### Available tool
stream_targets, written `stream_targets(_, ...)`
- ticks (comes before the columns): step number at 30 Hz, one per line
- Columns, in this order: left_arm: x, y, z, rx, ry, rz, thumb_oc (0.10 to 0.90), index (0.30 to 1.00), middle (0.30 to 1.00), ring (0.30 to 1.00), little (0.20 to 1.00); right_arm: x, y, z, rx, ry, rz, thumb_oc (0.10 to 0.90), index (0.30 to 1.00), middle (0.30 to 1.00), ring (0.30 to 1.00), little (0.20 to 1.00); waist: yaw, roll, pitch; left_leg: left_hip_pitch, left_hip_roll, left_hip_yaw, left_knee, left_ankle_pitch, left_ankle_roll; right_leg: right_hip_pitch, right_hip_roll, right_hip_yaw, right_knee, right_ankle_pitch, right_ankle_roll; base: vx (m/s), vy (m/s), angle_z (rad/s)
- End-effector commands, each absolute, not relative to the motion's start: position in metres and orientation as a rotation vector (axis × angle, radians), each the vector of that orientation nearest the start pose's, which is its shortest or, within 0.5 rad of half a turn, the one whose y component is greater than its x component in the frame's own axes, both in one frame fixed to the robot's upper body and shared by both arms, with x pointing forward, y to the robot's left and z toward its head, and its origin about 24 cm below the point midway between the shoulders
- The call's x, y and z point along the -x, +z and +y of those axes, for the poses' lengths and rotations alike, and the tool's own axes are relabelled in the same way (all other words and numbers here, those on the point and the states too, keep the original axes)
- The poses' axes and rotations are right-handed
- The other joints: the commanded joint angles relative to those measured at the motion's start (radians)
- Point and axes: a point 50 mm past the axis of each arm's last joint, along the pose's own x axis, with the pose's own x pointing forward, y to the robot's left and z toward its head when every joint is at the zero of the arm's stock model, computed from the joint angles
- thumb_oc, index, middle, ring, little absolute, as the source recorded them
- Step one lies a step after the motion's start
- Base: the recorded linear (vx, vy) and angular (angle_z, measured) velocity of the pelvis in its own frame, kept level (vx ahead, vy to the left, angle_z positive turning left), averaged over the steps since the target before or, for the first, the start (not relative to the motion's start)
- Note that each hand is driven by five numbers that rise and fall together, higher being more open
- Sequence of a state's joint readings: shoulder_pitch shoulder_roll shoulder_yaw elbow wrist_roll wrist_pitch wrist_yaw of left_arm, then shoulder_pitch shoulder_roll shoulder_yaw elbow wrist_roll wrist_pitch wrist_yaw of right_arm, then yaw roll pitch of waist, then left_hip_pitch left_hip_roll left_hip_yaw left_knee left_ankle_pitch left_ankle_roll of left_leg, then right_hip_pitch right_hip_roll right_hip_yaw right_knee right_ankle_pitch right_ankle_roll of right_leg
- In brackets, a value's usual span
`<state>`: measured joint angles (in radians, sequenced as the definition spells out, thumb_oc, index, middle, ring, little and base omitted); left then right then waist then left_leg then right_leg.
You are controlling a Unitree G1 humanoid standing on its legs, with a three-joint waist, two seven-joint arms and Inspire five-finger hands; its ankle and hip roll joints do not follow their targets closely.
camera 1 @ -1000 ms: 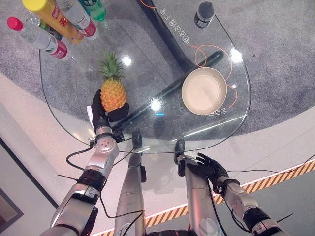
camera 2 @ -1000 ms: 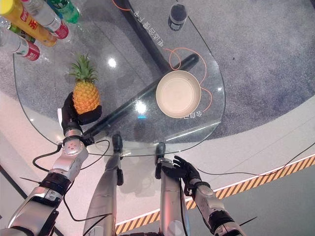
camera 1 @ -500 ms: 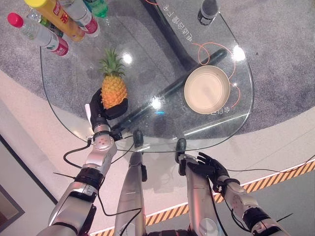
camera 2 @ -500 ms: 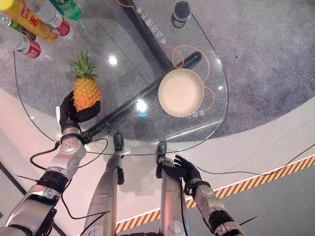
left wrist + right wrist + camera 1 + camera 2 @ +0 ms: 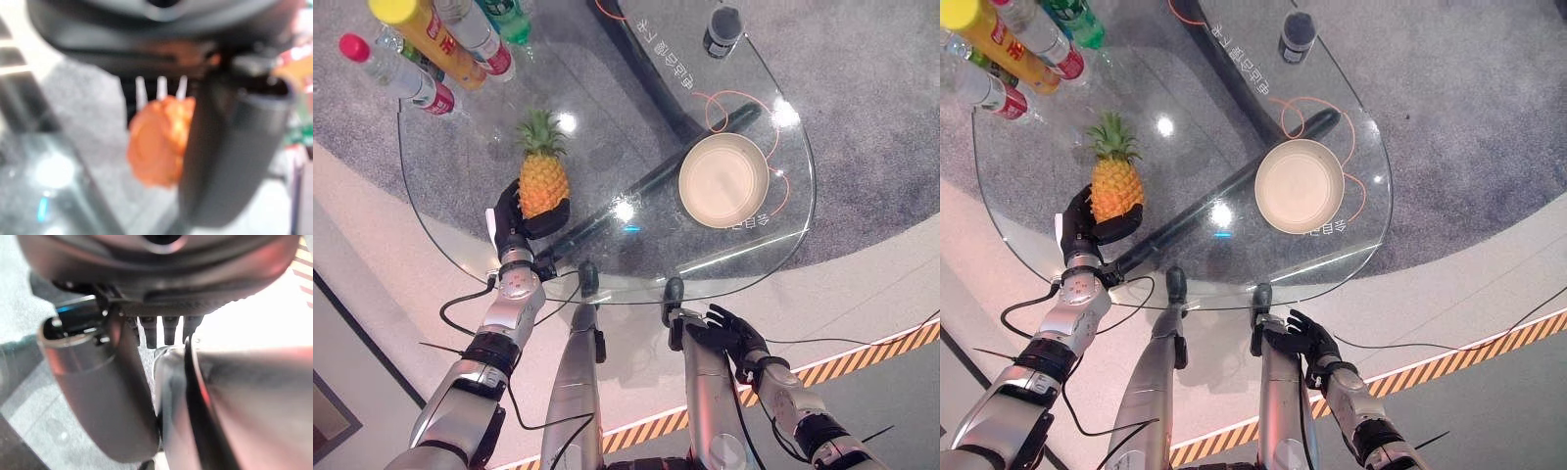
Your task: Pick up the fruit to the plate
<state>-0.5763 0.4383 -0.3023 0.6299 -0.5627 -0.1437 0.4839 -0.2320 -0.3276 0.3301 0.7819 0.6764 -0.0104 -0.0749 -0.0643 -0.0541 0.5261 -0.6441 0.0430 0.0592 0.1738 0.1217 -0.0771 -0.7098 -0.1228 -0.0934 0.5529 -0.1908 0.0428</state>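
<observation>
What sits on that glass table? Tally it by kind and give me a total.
Pineapple: 1
Plate: 1
Bottles: 4 clearly told apart; they crowd together at the picture's edge, so there may be more
Dark container: 1
Total: 7 at least

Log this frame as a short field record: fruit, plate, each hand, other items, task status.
fruit: pineapple, upright, at the table's left part
plate: round beige plate, empty, on the glass table, right part, apart from the pineapple
left hand: left hand curled round the pineapple's lower body
right hand: right hand below the table's near edge, fingers relaxed, holding nothing
other items: bottles at far left; dark cup at far edge
task status: fruit grasped, not yet on plate
</observation>
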Motion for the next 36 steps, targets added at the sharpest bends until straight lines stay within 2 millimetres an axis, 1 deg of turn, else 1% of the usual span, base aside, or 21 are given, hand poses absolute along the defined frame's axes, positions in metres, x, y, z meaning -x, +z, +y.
stream_targets(1,-0.352,0.091,0.205,0.041,0.335,-0.08,0.1,0.3,0.3,0.3,0.2,-0.211,-0.095,-0.238,-0.13,-0.329,0.746,0.8,0.9,0.9,0.9,0.9,-0.023,-0.001,-0.006,0.02,-0.06,0.033,0.15,-0.127,0.034,0.086,0.032,0.022,-0.319,0.263,0.037,0.0,0.0,0.0)
stream_targets(4,-0.35,0.089,0.206,0.046,0.336,-0.074,0.1,0.3,0.3,0.3,0.2,-0.215,-0.09,-0.242,-0.166,-0.403,0.701,0.8,0.9,0.9,0.9,0.9,-0.021,0.003,-0.006,0.042,-0.061,0.035,0.147,-0.129,0.035,0.109,0.031,0.025,-0.321,0.261,0.037,-0.01,0.011,-0.04)
stream_targets(5,-0.35,0.089,0.206,0.046,0.336,-0.074,0.1,0.3,0.3,0.3,0.2,-0.215,-0.09,-0.242,-0.166,-0.403,0.701,0.8,0.9,0.9,0.9,0.9,-0.021,0.003,-0.006,0.042,-0.061,0.035,0.147,-0.129,0.035,0.109,0.031,0.025,-0.321,0.261,0.037,-0.02,0.031,-0.12)
stream_targets(6,-0.347,0.086,0.207,0.05,0.338,-0.073,0.1,0.3,0.3,0.3,0.2,-0.219,-0.083,-0.244,-0.205,-0.463,0.634,0.8,0.9,0.9,0.9,0.9,-0.02,0.007,-0.006,0.07,-0.061,0.037,0.142,-0.132,0.037,0.137,0.03,0.029,-0.326,0.258,0.037,-0.02,0.027,-0.09)
stream_targets(9,-0.346,0.085,0.207,0.049,0.338,-0.073,0.1,0.3,0.3,0.3,0.2,-0.22,-0.081,-0.244,-0.218,-0.472,0.616,0.8,0.9,0.9,0.9,0.9,-0.02,0.007,-0.006,0.079,-0.062,0.038,0.141,-0.134,0.037,0.146,0.03,0.029,-0.327,0.257,0.037,-0.01,0.009,-0.03)
stream_targets(10,-0.342,0.082,0.209,0.05,0.341,-0.071,0.1,0.3,0.3,0.3,0.2,-0.223,-0.074,-0.245,-0.229,-0.512,0.554,0.8,0.9,0.9,0.9,0.9,-0.02,0.009,-0.006,0.114,-0.06,0.043,0.133,-0.139,0.038,0.18,0.029,0.03,-0.336,0.254,0.038,-0.03,0.04,-0.02)
stream_targets(14,-0.337,0.077,0.212,0.055,0.347,-0.062,0.1,0.3,0.3,0.3,0.2,-0.221,-0.069,-0.249,-0.238,-0.576,0.507,0.8,0.9,0.9,0.9,0.9,-0.022,0.008,-0.006,0.149,-0.057,0.047,0.126,-0.142,0.037,0.217,0.028,0.031,-0.346,0.252,0.038,-0.02,0.027,-0.09)
stream_targets(15,-0.335,0.076,0.212,0.058,0.35,-0.062,0.1,0.3,0.3,0.3,0.2,-0.223,-0.063,-0.251,-0.253,-0.626,0.464,0.8,0.9,0.9,0.9,0.9,-0.023,0.007,-0.006,0.166,-0.058,0.048,0.117,-0.138,0.038,0.234,0.026,0.031,-0.354,0.255,0.037,0.0,0.024,-0.08)
stream_targets(17,-0.331,0.072,0.213,0.058,0.351,-0.055,0.1,0.3,0.3,0.3,0.2,-0.222,-0.06,-0.254,-0.266,-0.669,0.434,0.8,0.9,0.9,0.9,0.9,-0.023,0.007,-0.006,0.188,-0.057,0.049,0.113,-0.145,0.038,0.258,0.027,0.031,-0.36,0.25,0.038,-0.01,0.02,-0.11)
stream_targets(18,-0.326,0.069,0.213,0.058,0.353,-0.054,0.1,0.3,0.3,0.3,0.2,-0.224,-0.05,-0.255,-0.31,-0.704,0.369,0.8,0.9,0.9,0.9,0.9,-0.024,0.006,-0.006,0.209,-0.058,0.049,0.105,-0.146,0.04,0.28,0.026,0.031,-0.368,0.25,0.038,-0.03,0.021,-0.14)
stream_targets(20,-0.321,0.067,0.213,0.055,0.355,-0.056,0.1,0.3,0.3,0.3,0.2,-0.23,-0.028,-0.252,-0.34,-0.721,0.241,0.8,0.9,0.9,0.9,0.9,-0.026,0.005,-0.006,0.231,-0.059,0.048,0.092,-0.14,0.042,0.302,0.022,0.031,-0.378,0.254,0.038,-0.02,0.021,-0.1)
stream_targets(24,-0.313,0.064,0.215,0.05,0.357,-0.066,0.1,0.3,0.3,0.3,0.2,-0.242,0.015,-0.238,-0.359,-0.653,0.015,0.8,0.9,0.9,0.9,0.9,-0.027,0.005,-0.006,0.274,-0.061,0.05,0.073,-0.138,0.047,0.346,0.022,0.029,-0.39,0.248,0.038,-0.01,0.027,-0.05)
stream_targets(29,-0.306,0.065,0.21,0.043,0.341,-0.095,0.1,0.3,0.3,0.3,0.2,-0.251,0.053,-0.219,-0.377,-0.507,-0.163,0.8,0.9,0.9,0.9,0.9,-0.02,0.007,-0.006,0.297,-0.062,0.046,0.061,-0.135,0.048,0.373,0.021,0.025,-0.397,0.243,0.037,0.0,0.0,0.0)
stream_targets(31,-0.304,0.066,0.209,0.04,0.334,-0.104,0.1,0.3,0.3,0.3,0.2,-0.253,0.061,-0.215,-0.37,-0.465,-0.199,0.8,0.9,0.9,0.9,0.9,-0.016,0.008,-0.006,0.303,-0.064,0.044,0.058,-0.135,0.049,0.38,0.021,0.022,-0.398,0.24,0.036,0.0,0.0,0.0)
stream_targets(32,-0.304,0.066,0.209,0.04,0.334,-0.104,0.1,0.3,0.3,0.3,0.2,-0.253,0.061,-0.215,-0.37,-0.465,-0.199,0.8,0.9,0.9,0.9,0.9,-0.016,0.008,-0.006,0.303,-0.064,0.044,0.058,-0.135,0.049,0.38,0.021,0.022,-0.398,0.24,0.036,0.0,0.0,0.0)
stream_targets(33,-0.302,0.068,0.208,0.035,0.318,-0.122,0.1,0.3,0.3,0.3,0.2,-0.256,0.074,-0.208,-0.364,-0.382,-0.252,0.8,0.9,0.9,0.9,0.9,-0.01,0.009,-0.006,0.31,-0.065,0.042,0.053,-0.135,0.049,0.388,0.02,0.017,-0.4,0.238,0.036,0.0,0.0,0.0)
stream_targets(34,-0.301,0.069,0.207,0.032,0.314,-0.127,0.1,0.3,0.3,0.3,0.2,-0.257,0.077,-0.206,-0.363,-0.365,-0.262,0.8,0.9,0.9,0.9,0.9,-0.008,0.01,-0.006,0.311,-0.065,0.042,0.052,-0.134,0.049,0.389,0.02,0.016,-0.4,0.238,0.036,0.0,0.0,0.0)
stream_targets(35,-0.3,0.075,0.205,0.009,0.295,-0.165,0.1,0.3,0.3,0.3,0.2,-0.259,0.089,-0.2,-0.359,-0.29,-0.305,0.8,0.9,0.9,0.9,0.9,-0.002,0.011,-0.006,0.314,-0.066,0.039,0.05,-0.133,0.048,0.393,0.02,0.012,-0.4,0.236,0.034,0.0,0.0,0.0)
stream_targets(36,-0.298,0.08,0.204,-0.018,0.286,-0.196,0.1,0.3,0.3,0.3,0.2,-0.26,0.096,-0.197,-0.354,-0.242,-0.325,0.8,0.9,0.9,0.9,0.9,0.001,0.012,-0.006,0.315,-0.067,0.036,0.05,-0.132,0.048,0.395,0.02,0.011,-0.4,0.235,0.034,0.0,0.0,0.0)
